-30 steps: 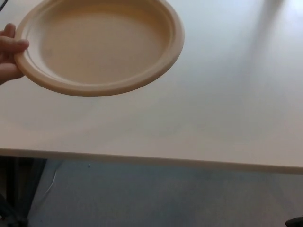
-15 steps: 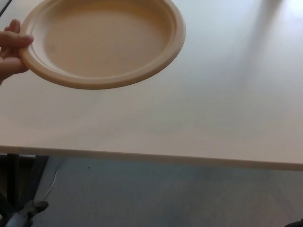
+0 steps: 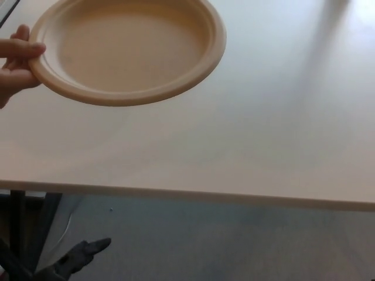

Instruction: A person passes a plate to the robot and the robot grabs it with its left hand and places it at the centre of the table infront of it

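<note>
A person's hand at the left edge holds a round tan plate by its rim, above the far left part of the pale table. The plate's top is cut off by the picture edge. My left hand shows low at the bottom left, below the table's front edge and well short of the plate. Only a grey part with a dark tip is visible, so its state is unclear. My right hand does not show.
The table's front edge runs across the lower picture, with grey floor beneath it. A dark table leg stands at the bottom left, close to my left hand.
My left hand has risen into view at the bottom left. The plate has shifted slightly up and to the right in the person's hand.
</note>
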Controlling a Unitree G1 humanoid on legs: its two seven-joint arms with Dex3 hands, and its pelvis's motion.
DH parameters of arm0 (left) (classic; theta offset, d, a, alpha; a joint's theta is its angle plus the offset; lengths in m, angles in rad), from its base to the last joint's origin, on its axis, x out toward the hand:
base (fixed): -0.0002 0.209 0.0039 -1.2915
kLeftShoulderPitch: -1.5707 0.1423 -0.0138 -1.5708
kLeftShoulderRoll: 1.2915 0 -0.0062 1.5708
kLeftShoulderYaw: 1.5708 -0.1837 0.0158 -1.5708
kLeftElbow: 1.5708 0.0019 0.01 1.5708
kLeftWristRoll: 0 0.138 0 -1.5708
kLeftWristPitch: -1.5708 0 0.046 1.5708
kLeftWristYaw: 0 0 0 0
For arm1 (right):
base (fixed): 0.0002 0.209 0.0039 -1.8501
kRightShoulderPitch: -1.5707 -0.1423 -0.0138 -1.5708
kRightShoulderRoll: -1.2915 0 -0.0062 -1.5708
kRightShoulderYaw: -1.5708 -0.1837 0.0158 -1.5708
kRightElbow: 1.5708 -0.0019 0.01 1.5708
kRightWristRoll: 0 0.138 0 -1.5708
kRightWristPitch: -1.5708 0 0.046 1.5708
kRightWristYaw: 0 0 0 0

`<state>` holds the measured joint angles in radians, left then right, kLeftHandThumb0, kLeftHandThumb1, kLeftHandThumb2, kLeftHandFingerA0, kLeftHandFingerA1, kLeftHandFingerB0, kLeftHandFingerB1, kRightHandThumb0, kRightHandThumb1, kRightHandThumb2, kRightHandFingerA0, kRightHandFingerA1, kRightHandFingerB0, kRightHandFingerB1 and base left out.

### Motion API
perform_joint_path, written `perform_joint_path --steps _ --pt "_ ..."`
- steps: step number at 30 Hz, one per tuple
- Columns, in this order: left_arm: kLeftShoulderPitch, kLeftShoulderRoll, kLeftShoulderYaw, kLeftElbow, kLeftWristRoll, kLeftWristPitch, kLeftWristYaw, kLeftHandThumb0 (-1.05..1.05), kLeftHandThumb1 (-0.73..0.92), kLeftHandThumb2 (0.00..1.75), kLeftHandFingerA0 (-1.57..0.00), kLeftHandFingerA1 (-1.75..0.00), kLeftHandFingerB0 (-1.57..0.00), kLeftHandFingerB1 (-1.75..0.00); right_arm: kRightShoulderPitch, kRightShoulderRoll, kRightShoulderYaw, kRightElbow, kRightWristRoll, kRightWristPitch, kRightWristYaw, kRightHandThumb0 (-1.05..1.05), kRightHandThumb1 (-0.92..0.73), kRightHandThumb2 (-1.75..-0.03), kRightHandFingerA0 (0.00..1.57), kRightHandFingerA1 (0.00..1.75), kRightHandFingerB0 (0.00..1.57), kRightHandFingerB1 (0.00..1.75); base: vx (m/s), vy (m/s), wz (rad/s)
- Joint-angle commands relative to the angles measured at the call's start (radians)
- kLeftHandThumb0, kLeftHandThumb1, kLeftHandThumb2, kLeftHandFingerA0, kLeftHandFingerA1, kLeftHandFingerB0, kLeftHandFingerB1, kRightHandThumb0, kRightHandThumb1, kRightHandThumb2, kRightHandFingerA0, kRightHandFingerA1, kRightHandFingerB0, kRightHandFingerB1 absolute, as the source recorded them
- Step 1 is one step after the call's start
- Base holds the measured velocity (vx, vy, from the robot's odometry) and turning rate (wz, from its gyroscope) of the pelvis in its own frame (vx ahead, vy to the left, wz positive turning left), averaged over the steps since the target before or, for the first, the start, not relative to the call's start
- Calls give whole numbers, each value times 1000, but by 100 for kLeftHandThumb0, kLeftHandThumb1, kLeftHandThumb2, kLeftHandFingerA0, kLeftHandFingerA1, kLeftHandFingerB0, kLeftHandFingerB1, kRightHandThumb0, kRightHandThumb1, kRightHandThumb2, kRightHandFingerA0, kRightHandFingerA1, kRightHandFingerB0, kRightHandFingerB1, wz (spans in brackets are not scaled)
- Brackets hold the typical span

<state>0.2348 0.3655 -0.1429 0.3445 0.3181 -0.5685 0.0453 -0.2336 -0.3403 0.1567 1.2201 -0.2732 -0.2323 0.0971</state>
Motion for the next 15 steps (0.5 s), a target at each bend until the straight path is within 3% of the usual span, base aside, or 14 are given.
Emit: perform_joint_path --steps 1,2,3,7,9,15 --pt "201 15 72 -542 128 -213 54 -81 62 89 -47 -51 -16 -40 26 -14 17 14 -20 5 -2 -69 -81 -64 32 54 31 43 0 0 0" --pt "207 14 74 -558 127 -210 50 -81 62 89 -47 -51 -16 -40 26 -14 18 13 -20 6 -2 -69 -81 -64 32 54 31 43 0 0 0" --pt "214 -3 89 -612 141 -231 63 -71 69 61 -41 -38 -26 -29 29 -16 19 14 -19 3 0 -69 -81 -64 32 53 30 43 0 0 0" --pt "250 -44 132 -753 164 -268 79 -69 69 61 -49 -39 -31 -31 28 -15 22 16 -18 10 1 -70 -80 -65 32 54 29 42 0 0 0" --pt "271 -80 153 -824 151 -327 94 -66 65 60 -47 -38 -32 -31 28 -17 23 16 -17 10 1 -69 -80 -65 33 54 29 43 0 0 0" --pt "319 -151 189 -974 145 -340 95 -68 66 60 -44 -41 -27 -30 28 -21 28 18 -17 5 6 -72 -80 -65 33 55 29 43 0 0 0"
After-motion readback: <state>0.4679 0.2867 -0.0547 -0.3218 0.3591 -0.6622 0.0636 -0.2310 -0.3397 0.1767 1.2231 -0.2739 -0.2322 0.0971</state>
